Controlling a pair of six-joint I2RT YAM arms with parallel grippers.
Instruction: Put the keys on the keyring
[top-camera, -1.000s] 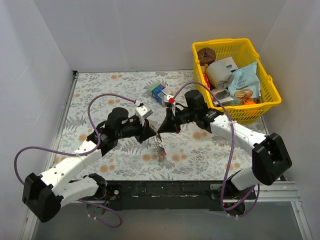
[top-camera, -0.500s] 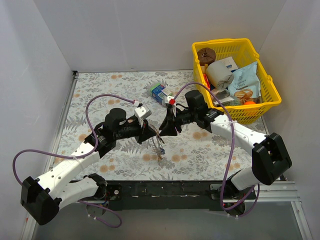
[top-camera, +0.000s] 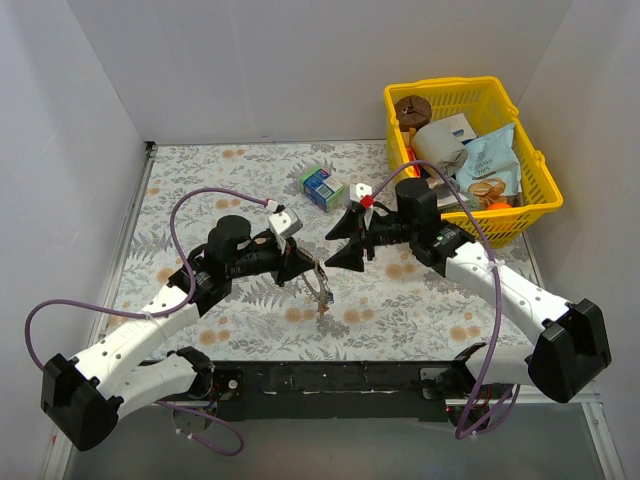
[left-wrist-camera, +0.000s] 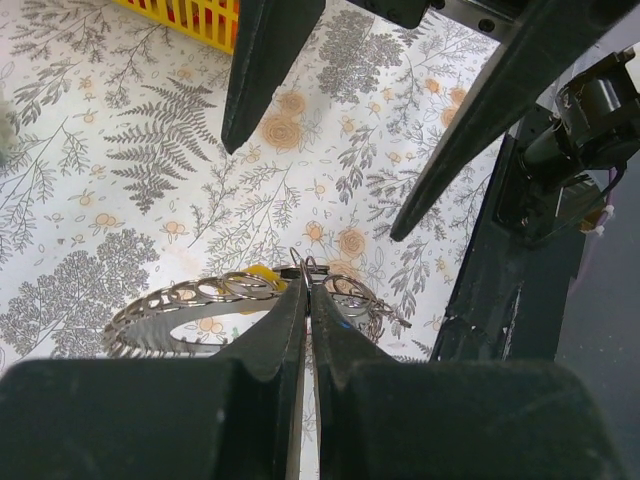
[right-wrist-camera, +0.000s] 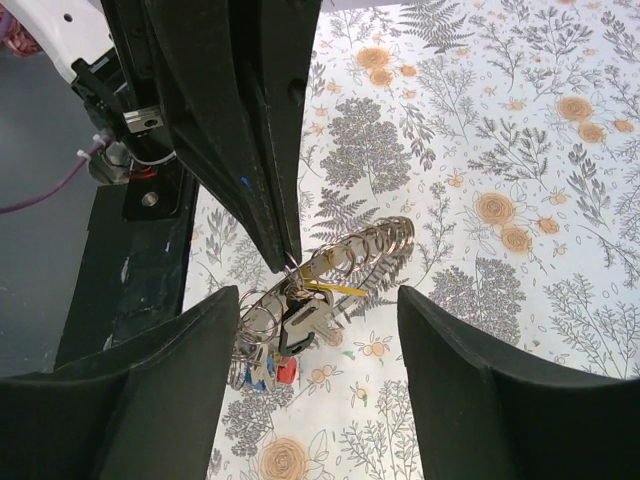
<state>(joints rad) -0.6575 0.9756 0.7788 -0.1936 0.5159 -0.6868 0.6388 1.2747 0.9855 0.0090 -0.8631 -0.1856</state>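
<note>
Your left gripper (left-wrist-camera: 305, 290): fingers pressed together, pinching rim of keyring (left-wrist-camera: 160, 318). Ring held above table (top-camera: 200, 180). Keys (right-wrist-camera: 283, 345) hang bunched under ring near pinch point; red and yellow heads show. Your right gripper (right-wrist-camera: 318, 300): fingers spread apart, gripping nothing, at 2 o'clock of left gripper in top view, tips pointing toward ring. Blue-green carton (top-camera: 322, 185) at 12 o'clock of both grippers. Yellow basket (top-camera: 540, 195) at table's 1 o'clock corner.

Bright polished metal keyring (left-wrist-camera: 170, 315) at the tip of my left gripper (left-wrist-camera: 307, 292), small shiny metal keys (right-wrist-camera: 285, 345) with glossy coloured heads under it, my right gripper (right-wrist-camera: 318, 300) in smooth matt black plastic, matt flower-printed table cover (left-wrist-camera: 120, 150) below both.
</note>
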